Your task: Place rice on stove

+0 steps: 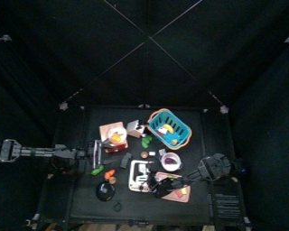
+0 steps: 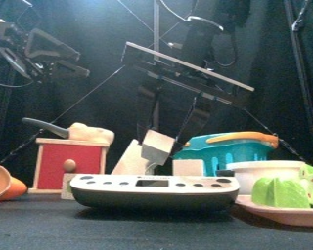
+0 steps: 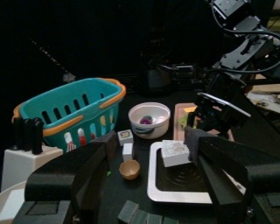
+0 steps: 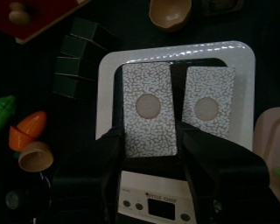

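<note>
The white toy stove has black ringed burners and a control panel. It also shows in the front view and the top view. My right gripper holds a white speckled block just above the stove's panel end. A white lumpy thing, possibly the rice, sits on the red box at the left; I cannot tell for sure. My left gripper is open and empty, left of the stove.
A teal basket stands at the back. A white bowl, a small wooden bowl and small white cubes lie beyond the stove. A carrot and green blocks lie beside it. A pink plate is at the right.
</note>
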Robot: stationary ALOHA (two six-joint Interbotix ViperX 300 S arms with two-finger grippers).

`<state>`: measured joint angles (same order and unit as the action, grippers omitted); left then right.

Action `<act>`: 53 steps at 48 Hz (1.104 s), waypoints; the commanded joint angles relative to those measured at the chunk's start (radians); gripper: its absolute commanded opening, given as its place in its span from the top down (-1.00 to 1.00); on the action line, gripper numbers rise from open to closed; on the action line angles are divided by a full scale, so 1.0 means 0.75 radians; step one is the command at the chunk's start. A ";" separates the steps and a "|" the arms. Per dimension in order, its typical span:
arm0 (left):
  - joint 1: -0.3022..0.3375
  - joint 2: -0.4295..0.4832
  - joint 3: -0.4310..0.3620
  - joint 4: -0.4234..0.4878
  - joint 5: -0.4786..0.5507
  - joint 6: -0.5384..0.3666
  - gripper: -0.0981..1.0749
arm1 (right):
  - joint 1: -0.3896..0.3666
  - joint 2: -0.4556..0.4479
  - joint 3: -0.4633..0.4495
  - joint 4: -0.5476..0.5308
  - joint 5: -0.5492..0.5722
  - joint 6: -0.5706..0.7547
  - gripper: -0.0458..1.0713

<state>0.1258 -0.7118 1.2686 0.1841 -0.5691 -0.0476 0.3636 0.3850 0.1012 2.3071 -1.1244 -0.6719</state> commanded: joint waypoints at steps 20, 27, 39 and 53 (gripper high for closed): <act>0.002 0.002 -0.025 0.002 -0.006 -0.004 -0.81 | -0.004 -0.022 -0.016 -0.014 0.025 -0.004 -0.63; 0.002 0.002 -0.025 0.002 -0.006 -0.004 -0.81 | -0.006 -0.022 -0.018 -0.022 0.025 -0.004 -0.63; 0.002 0.002 -0.025 0.002 0.014 -0.004 -0.81 | -0.004 -0.022 -0.027 -0.057 0.025 -0.006 -0.63; 0.002 0.002 -0.025 0.000 0.025 -0.004 -0.81 | 0.004 -0.029 -0.012 -0.076 0.039 -0.008 -0.63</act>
<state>0.1258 -0.7118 1.2701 0.1841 -0.5476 -0.0476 0.3636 0.3942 0.1012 2.2611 -1.0983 -0.6750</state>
